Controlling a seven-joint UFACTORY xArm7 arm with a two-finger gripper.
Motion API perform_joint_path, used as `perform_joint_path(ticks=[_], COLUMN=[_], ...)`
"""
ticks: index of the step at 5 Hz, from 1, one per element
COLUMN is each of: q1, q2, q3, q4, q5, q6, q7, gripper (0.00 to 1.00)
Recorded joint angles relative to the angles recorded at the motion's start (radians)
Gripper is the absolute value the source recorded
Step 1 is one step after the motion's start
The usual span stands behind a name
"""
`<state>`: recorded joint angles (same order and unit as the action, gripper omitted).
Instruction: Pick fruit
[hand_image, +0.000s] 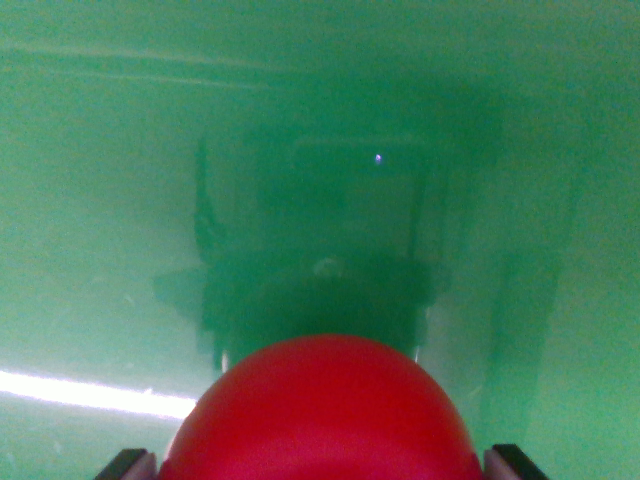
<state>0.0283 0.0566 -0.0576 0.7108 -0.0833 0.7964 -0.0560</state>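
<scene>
Wrist view, going L to R: bottom-left corner shows the tip of one dark finger (128, 465) of the gripper (320, 470), pressed right up against the red fruit (320, 415). The fruit is round and glossy and fills the bottom middle — sits squarely btwn the two tips. The other finger pokes in at bottom right, also touching it. So the jaws are spread about as wide as the fruit and clamped on its sides. Behind it all is a shiny green surface (90, 200) w/ a dark blurry reflection of the rig in the middle — and a bright light streak low on the left.

Tool (322, 465) fingertips apart at frame bottom
</scene>
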Motion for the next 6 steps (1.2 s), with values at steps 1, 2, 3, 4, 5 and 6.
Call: perform_joint_path(ticks=[1,2,3,4,5,6], q1=[0.0002,0.0002,0.0004,0.0004,0.0007,0.0007], q2=[-0.007,-0.007,-0.015,-0.015,-0.025,-0.025], q3=[0.0,0.0,0.001,0.001,0.001,0.001], q4=[0.018,0.018,0.038,0.038,0.061,0.061], q5=[0.0004,0.0004,0.0009,0.0009,0.0014,0.0014], q6=[0.025,0.025,0.054,0.054,0.086,0.086], q7=[-0.001,-0.001,-0.003,-0.003,-0.004,-0.004], gripper=[1.0,1.0,1.0,1.0,1.0,1.0])
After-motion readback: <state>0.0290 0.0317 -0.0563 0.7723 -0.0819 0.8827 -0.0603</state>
